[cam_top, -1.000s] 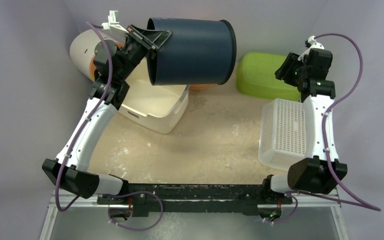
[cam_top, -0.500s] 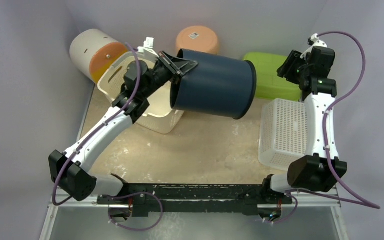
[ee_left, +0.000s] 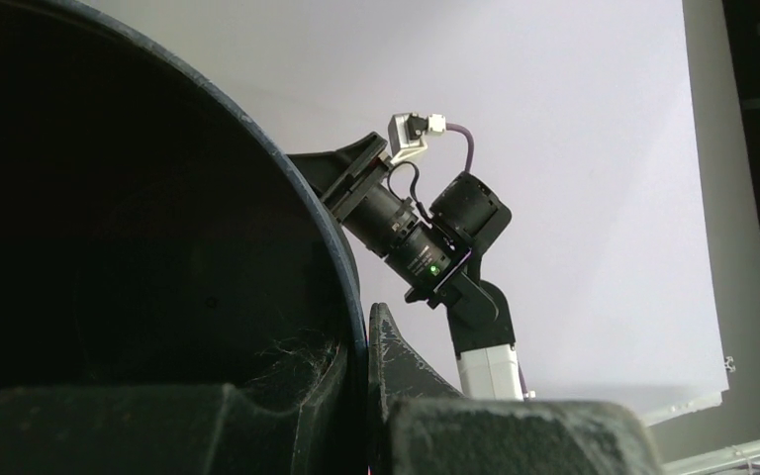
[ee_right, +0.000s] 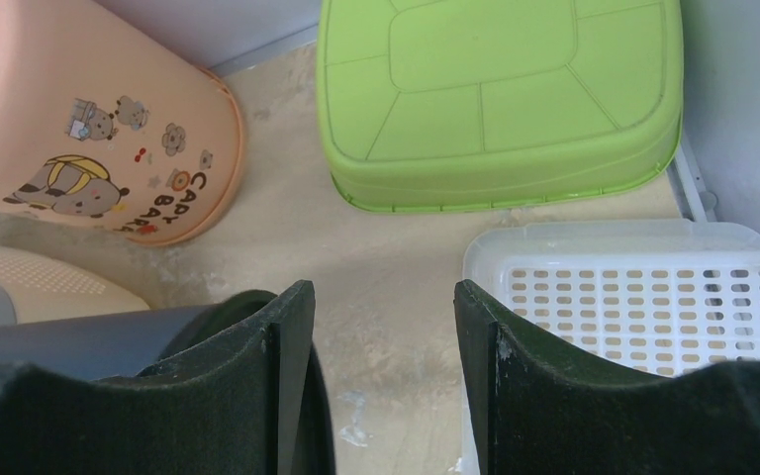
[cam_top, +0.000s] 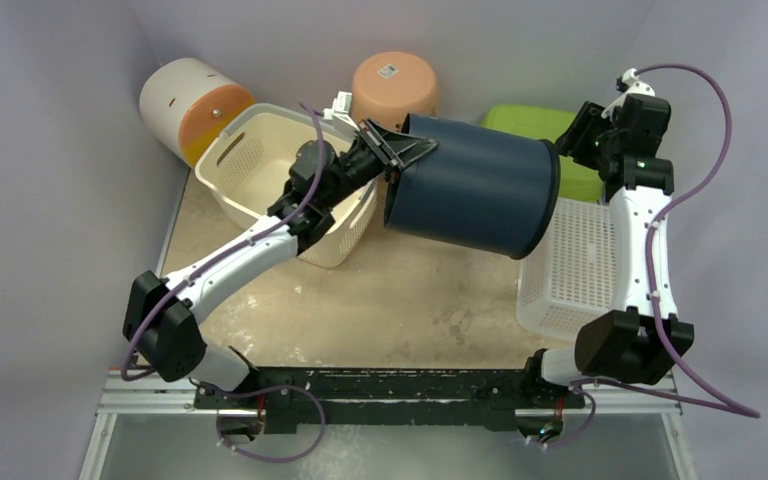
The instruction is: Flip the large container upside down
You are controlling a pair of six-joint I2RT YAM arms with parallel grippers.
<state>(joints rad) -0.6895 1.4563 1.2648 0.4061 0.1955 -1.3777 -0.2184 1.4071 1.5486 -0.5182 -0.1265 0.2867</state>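
Observation:
The large container (cam_top: 475, 195) is a dark navy bucket, held off the table on its side, its mouth facing left and its base toward the right arm. My left gripper (cam_top: 392, 158) is shut on its rim. In the left wrist view one finger sits inside the dark container (ee_left: 139, 247) and the other outside, the left gripper (ee_left: 366, 396) pinching the wall between them. My right gripper (cam_top: 582, 130) hangs open at the back right, just beyond the container's base. In the right wrist view the right gripper (ee_right: 384, 327) holds nothing, and the container (ee_right: 49, 341) shows at lower left.
A cream laundry basket (cam_top: 260, 165) stands under the left arm. A white and orange cylinder (cam_top: 188, 105) lies at back left. A peach bucket (cam_top: 393, 90) and a green tub (cam_top: 510, 118) stand upside down at the back. A white mesh basket (cam_top: 570, 265) lies by the right arm.
The left arm has swung the container rightward, from above the cream basket at back left to mid-table near the right gripper. The right arm has not moved.

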